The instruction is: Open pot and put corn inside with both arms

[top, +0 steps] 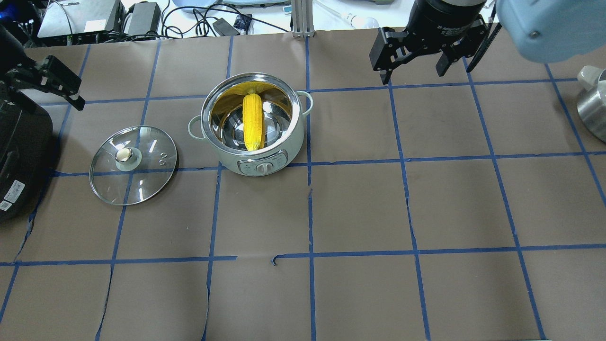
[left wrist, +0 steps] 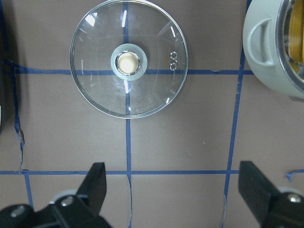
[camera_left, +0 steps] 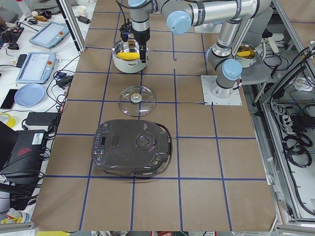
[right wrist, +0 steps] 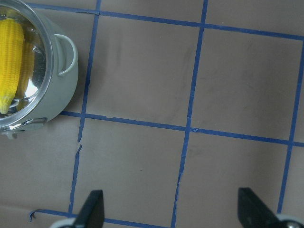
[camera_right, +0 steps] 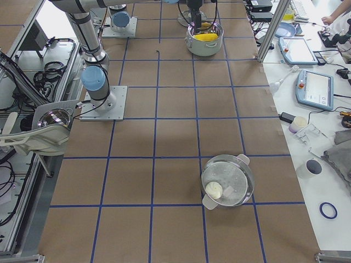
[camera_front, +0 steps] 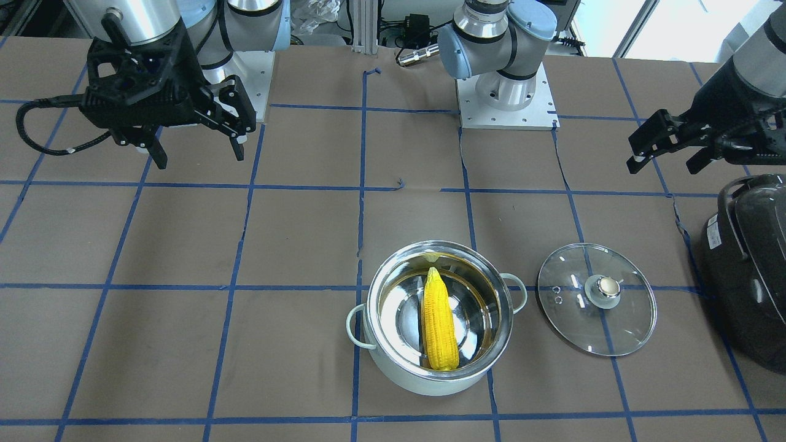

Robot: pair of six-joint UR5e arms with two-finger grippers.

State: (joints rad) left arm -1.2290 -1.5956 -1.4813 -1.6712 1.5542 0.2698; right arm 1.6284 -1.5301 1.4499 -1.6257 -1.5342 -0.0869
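The pot (camera_front: 417, 380) stands open on the table, and the yellow corn (camera_front: 439, 322) lies inside it, tip pointing towards the robot. The glass lid (camera_front: 571, 319) lies flat on the table beside the pot, knob up. My left gripper (camera_front: 666, 153) is open and empty, raised behind the lid; its wrist view shows the lid (left wrist: 152, 90) and the pot's edge (left wrist: 266, 47). My right gripper (camera_front: 199, 156) is open and empty, high and well off to the pot's other side; its wrist view shows the pot (right wrist: 61, 90) with the corn (right wrist: 10, 61).
A big dark grey rice cooker (camera_front: 749, 270) sits beyond the lid off to the side of my left gripper. A second steel pot (top: 594, 109) stands at the table's right end. Blue tape lines grid the brown table cover.
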